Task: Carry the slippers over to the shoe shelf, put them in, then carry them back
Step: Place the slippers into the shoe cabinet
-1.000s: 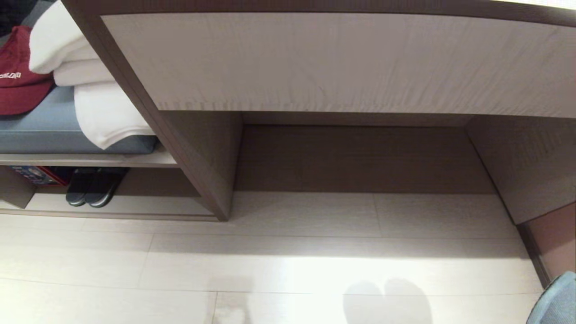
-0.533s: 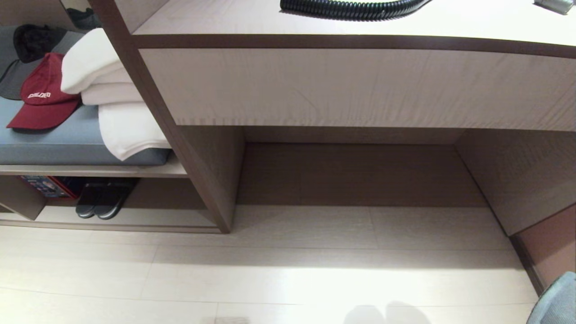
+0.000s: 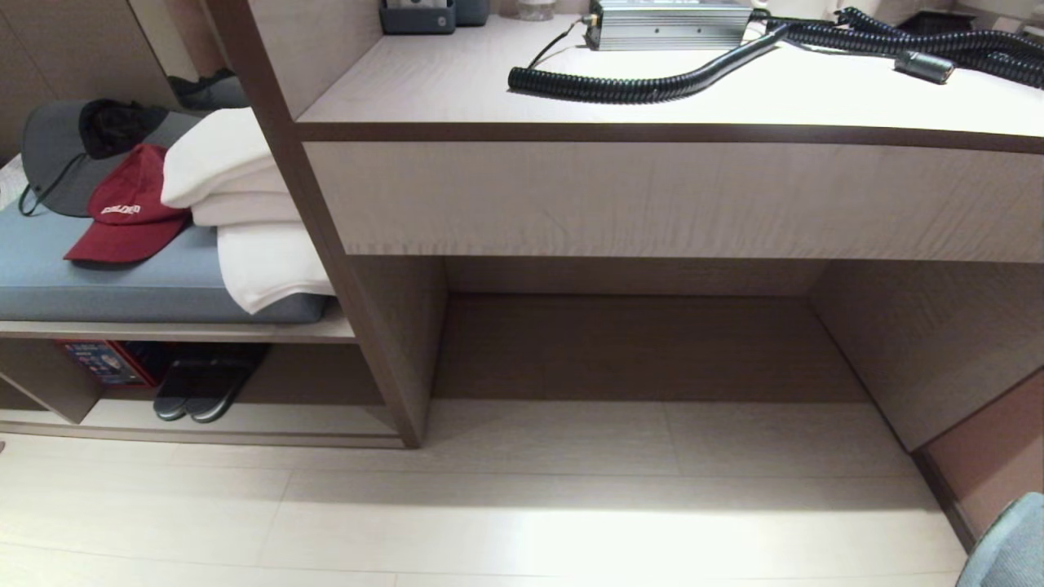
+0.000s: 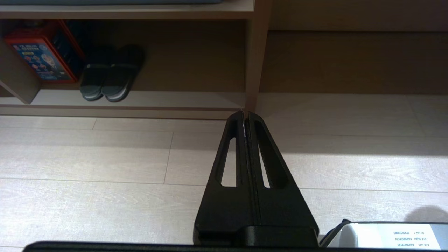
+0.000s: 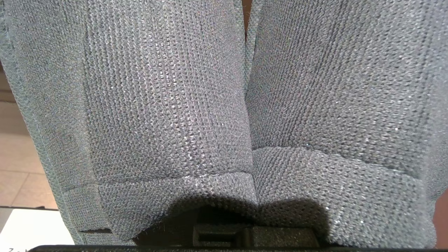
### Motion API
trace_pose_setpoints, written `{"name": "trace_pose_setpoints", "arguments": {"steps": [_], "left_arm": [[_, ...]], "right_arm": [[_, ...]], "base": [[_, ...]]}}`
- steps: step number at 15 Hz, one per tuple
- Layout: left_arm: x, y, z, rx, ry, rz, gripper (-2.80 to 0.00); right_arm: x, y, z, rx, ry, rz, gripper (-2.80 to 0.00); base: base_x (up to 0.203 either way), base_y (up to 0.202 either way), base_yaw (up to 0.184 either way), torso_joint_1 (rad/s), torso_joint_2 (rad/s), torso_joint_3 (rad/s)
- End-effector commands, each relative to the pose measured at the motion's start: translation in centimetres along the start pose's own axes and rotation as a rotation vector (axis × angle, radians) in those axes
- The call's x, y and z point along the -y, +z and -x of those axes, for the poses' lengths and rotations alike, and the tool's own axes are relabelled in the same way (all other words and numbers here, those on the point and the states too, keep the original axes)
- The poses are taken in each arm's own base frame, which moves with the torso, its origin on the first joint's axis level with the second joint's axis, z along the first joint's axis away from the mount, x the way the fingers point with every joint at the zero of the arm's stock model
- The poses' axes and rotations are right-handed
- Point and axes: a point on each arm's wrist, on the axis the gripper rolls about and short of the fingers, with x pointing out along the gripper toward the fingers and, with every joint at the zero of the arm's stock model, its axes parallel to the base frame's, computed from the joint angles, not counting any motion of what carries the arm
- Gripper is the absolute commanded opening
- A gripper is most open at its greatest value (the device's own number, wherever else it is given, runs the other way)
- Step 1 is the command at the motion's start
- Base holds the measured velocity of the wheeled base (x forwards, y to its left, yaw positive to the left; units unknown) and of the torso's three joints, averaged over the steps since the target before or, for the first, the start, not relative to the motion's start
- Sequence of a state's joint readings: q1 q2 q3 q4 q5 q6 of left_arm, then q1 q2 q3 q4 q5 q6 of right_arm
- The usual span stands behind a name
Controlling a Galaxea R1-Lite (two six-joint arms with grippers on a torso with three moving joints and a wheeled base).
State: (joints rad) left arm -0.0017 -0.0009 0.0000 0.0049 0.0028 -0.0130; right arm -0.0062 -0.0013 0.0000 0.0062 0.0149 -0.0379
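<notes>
While my right pincer (image 5: 224, 224) is clamped tight on the slippers (image 5: 168, 105), the pair hangs side by side straight in front of my wrist and hides nearly everything beyond. From my head I catch only a blue-grey edge of them low at the near right corner (image 3: 1007, 546). My left pincer (image 4: 245, 115) is closed on nothing, hanging over the floor (image 3: 489, 505) a little in front of the furniture.

At the far left, low down, the shoe shelf (image 3: 245, 420) sits under a cushioned bench (image 3: 98, 285) with a red cap (image 3: 130, 212) and folded towels (image 3: 245, 212). A darker pair of slides (image 3: 204, 391) already stands in its left half, beside a red box (image 3: 102, 363). Straight ahead is only the tall recess under the table (image 3: 652, 81).

My worry is aim: the shelf is well off to the left, and I could mistake the recess for it. Going in low with my wrist view blocked, I might catch the shelf's upright divider (image 3: 383, 342) or shove the slides. Two slippers held in one pinch could also slip apart.
</notes>
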Motion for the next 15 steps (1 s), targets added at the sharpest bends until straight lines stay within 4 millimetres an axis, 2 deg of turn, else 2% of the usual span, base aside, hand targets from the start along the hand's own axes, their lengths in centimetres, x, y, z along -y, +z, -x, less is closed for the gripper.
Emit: {"name": "trace_pose_setpoints", "arguments": {"steps": [1, 15], "left_arm": [[0.00, 0.00, -0.01, -0.001, 0.000, 0.001, -2.80], [0.00, 0.00, -0.01, -0.001, 0.000, 0.001, -2.80]], "right_arm": [[0.00, 0.00, 0.01, 0.002, -0.001, 0.001, -2.80], [0.00, 0.00, 0.01, 0.002, 0.000, 0.001, -2.80]], "base": [[0.000, 0.000, 0.000, 0.005, 0.00, 0.198], [0.000, 0.000, 0.000, 0.003, 0.00, 0.203]]}}
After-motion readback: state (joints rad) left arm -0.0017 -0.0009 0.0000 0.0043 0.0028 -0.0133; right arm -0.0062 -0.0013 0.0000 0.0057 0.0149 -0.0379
